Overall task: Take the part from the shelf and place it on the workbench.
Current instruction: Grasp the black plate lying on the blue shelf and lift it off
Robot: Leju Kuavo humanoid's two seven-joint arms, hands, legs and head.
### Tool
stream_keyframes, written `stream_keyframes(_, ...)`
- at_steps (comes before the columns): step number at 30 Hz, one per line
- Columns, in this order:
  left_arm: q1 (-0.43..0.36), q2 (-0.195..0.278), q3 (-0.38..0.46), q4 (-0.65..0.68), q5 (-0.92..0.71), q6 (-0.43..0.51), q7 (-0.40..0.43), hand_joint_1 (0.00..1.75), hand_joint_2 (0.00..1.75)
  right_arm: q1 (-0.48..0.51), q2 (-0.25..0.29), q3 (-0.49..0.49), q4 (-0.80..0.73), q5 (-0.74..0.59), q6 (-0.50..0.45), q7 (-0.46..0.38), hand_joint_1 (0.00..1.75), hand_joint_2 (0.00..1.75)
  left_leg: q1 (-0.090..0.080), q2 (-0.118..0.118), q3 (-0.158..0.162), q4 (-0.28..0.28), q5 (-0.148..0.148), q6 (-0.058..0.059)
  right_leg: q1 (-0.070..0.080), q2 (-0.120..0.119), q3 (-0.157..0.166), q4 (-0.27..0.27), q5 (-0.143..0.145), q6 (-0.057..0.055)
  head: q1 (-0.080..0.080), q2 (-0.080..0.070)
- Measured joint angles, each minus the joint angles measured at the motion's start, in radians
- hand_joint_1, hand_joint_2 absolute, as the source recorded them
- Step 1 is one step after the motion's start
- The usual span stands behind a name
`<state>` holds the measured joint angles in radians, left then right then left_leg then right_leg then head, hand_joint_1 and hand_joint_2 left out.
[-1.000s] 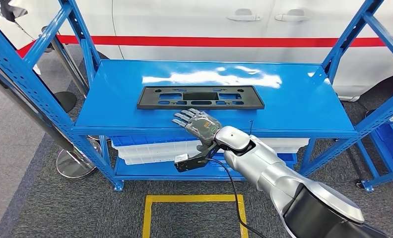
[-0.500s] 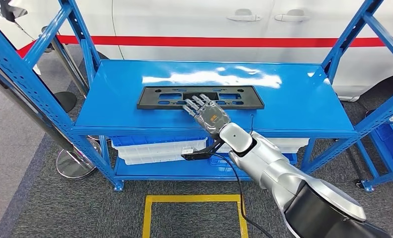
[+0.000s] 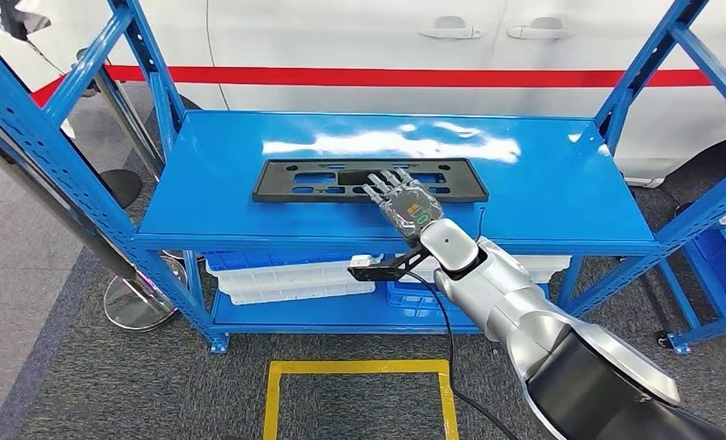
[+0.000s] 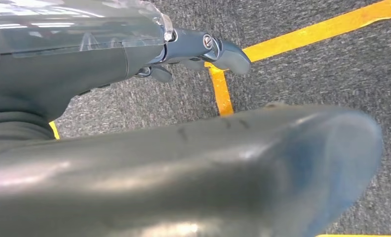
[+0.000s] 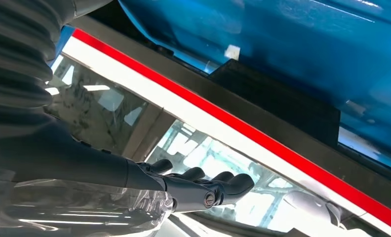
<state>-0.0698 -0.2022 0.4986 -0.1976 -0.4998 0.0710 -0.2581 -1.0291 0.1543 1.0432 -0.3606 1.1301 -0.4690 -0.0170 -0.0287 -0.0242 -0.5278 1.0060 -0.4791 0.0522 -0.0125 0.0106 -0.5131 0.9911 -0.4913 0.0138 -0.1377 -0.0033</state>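
Observation:
A flat black part with several cut-outs lies lengthwise in the middle of the blue shelf top. My right hand reaches over the shelf's front edge, flat and open. Its fingers are stretched out over the part's near edge, right of its middle; whether they touch it I cannot tell. In the right wrist view the right hand shows straight fingers holding nothing, with the white car and its red stripe beyond them. My left hand hangs over grey carpet, holding nothing.
Blue shelf uprights stand at the left and right. A white car with a red stripe is behind the shelf. White bins sit on the lower shelf. A yellow tape square marks the floor. A round stand base is at the left.
My right hand has moved forward and to the right, from the shelf's front edge to over the part's near edge. The part has not moved.

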Motion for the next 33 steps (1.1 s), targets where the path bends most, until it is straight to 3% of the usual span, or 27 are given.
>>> stream_keyframes(11,-0.002,-0.007,-0.005,0.0,-0.01,0.009,-0.078,0.0,0.0,0.023,-0.005,-0.029,0.018,-0.016,-0.01,-0.027,0.0,1.75,0.0,0.0,0.0,0.0,0.0,0.0,0.0,0.0,0.0,0.0,0.0,0.0,0.0,0.0)
stream_keyframes(15,-0.002,-0.009,-0.016,0.0,-0.03,-0.003,-0.117,0.0,1.75,0.042,-0.022,-0.038,0.019,-0.012,-0.027,-0.032,0.0,1.75,0.0,0.0,0.0,0.0,0.0,0.0,0.0,0.0,0.0,0.0,0.0,0.0,0.0,0.0)
stream_keyframes(22,-0.001,-0.009,-0.04,0.0,-0.044,-0.029,-0.145,0.0,1.75,0.059,-0.042,-0.056,0.019,0.007,-0.036,-0.045,0.0,1.75,0.0,0.0,0.0,0.0,0.0,0.0,0.0,0.0,0.0,0.0,0.0,0.0,0.0,0.0)
stream_keyframes(26,-0.001,-0.009,-0.042,0.0,-0.035,-0.032,-0.149,0.0,0.0,0.059,-0.043,-0.062,0.018,0.018,-0.034,-0.047,0.0,1.75,-0.001,0.0,0.0,0.001,0.0,0.0,0.0,0.0,0.0,-0.001,0.001,0.001,0.0,0.0)
stream_keyframes(31,0.003,-0.009,-0.042,0.0,-0.035,-0.025,-0.151,0.0,0.0,0.06,-0.043,-0.071,0.018,0.027,-0.034,-0.047,0.0,1.75,-0.003,0.0,0.0,0.001,0.0,0.0,-0.002,0.0,0.0,-0.002,0.002,0.003,0.0,0.0)
stream_keyframes(33,0.004,-0.009,-0.042,0.0,-0.035,-0.025,-0.151,0.0,0.87,0.06,-0.043,-0.077,0.018,0.032,-0.035,-0.05,0.0,1.75,-0.004,0.0,-0.001,0.002,0.0,0.0,-0.003,0.0,0.0,-0.003,0.003,0.004,0.0,0.0)
